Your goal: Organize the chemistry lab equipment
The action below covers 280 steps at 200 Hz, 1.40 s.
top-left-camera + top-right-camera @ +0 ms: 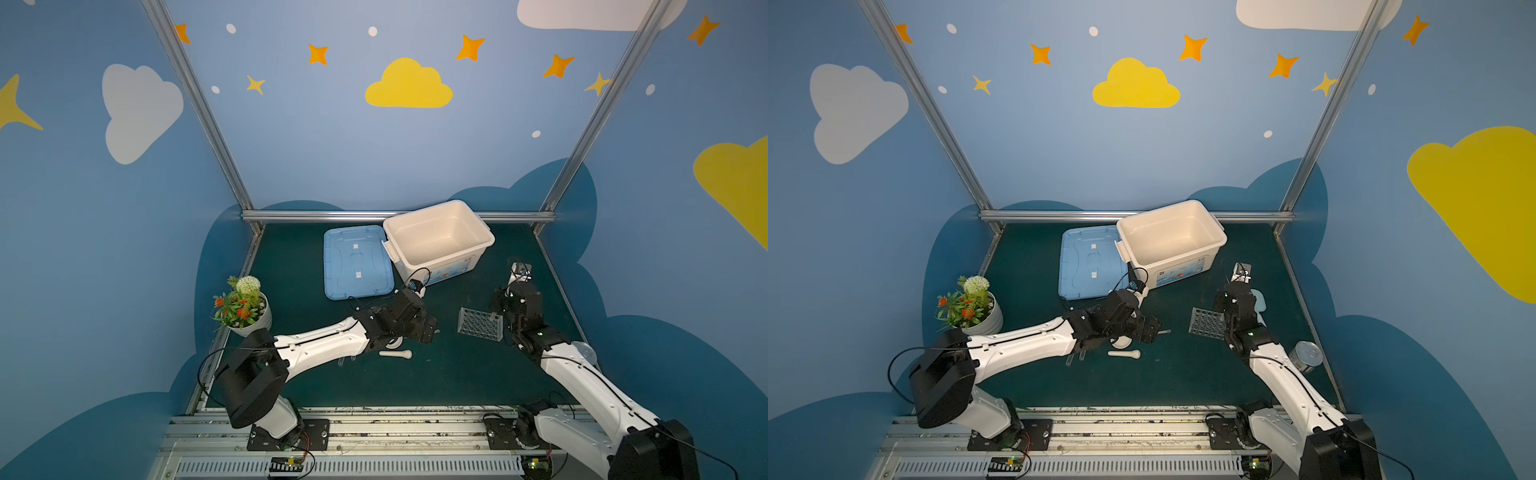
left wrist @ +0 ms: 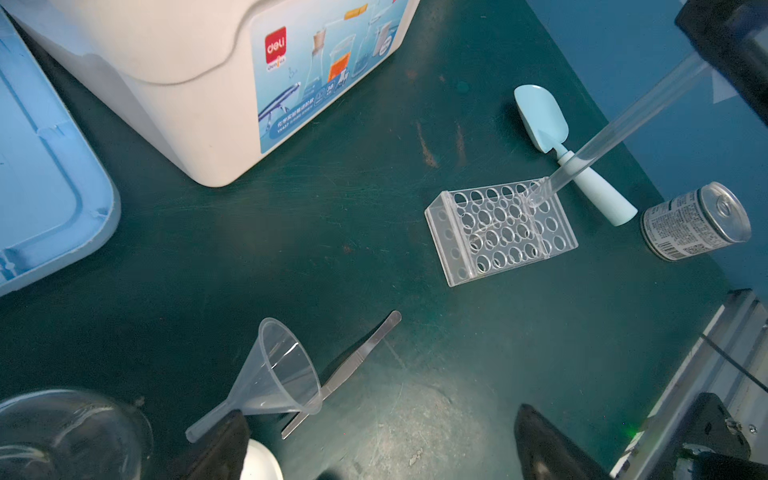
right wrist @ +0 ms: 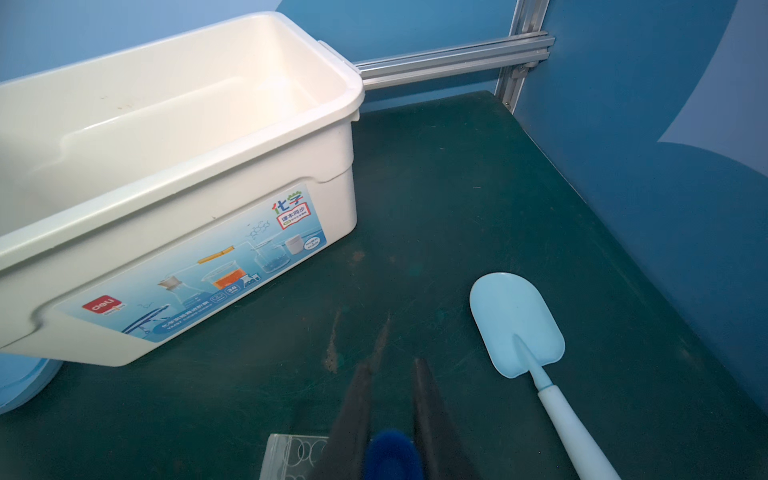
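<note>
Standing here and reading the table from the left, I see little tidied yet. Past the potted flower plant [image 1: 241, 307], two clear test tubes [image 1: 1069, 360] lie flat on the dark green mat [image 1: 457, 374], half under the left arm [image 1: 324, 345]. The left gripper [image 2: 380, 415] hangs empty, jaws wide apart, over a white mortar [image 1: 1121, 343], a clear plastic funnel [image 2: 282, 370] on its side, steel tweezers [image 2: 361, 357] and a clear glass flask [image 2: 62, 432]. A white pestle [image 1: 395, 354] lies just beside them. Behind, the blue lid [image 1: 357, 262] is off and the big white bin [image 1: 482, 230] holds nothing. Rightward, the clear grid-holed rack [image 2: 498, 230] has no tube standing in it. The right gripper [image 3: 392, 374] is clamped on the blue cap [image 3: 392, 457] of a third long clear tube [image 2: 623, 124]. Its long axis slants, cap high and round end down at a corner hole. Whether it has entered I can't tell. I'd judge this the first tube of three, with everything else left.
</note>
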Tool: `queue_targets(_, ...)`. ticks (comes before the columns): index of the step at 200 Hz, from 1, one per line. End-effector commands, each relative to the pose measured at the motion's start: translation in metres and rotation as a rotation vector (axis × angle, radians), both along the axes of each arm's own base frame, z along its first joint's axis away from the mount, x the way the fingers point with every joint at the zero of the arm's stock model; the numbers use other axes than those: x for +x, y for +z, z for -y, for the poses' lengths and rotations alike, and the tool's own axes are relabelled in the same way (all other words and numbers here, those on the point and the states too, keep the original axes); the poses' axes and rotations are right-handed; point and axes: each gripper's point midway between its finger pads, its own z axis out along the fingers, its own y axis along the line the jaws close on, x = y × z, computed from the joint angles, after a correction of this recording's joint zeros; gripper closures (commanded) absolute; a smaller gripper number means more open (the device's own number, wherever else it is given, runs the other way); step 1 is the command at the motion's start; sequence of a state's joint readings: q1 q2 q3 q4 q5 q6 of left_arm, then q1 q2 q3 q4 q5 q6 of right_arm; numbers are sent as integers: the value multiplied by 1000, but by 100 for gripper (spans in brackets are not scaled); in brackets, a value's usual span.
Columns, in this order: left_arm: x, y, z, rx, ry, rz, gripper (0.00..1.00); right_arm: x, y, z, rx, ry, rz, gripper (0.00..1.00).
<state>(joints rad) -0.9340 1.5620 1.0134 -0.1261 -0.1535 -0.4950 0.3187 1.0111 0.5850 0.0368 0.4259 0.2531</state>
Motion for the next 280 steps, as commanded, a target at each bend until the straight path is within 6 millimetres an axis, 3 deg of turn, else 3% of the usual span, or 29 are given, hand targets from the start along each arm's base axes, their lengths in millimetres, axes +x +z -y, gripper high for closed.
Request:
queue_targets(1, 3, 2, 4, -6, -6, -5, 0, 2, 13, 1, -1, -12, 28, 93)
queue_targets(50, 3, 1, 4, -4, -6, -9, 0, 2, 16, 0, 9, -9, 34, 94)
queue_targets(280, 2, -3, 5, 0, -9, -23, 0, -12, -20, -4, 19, 24, -36, 94)
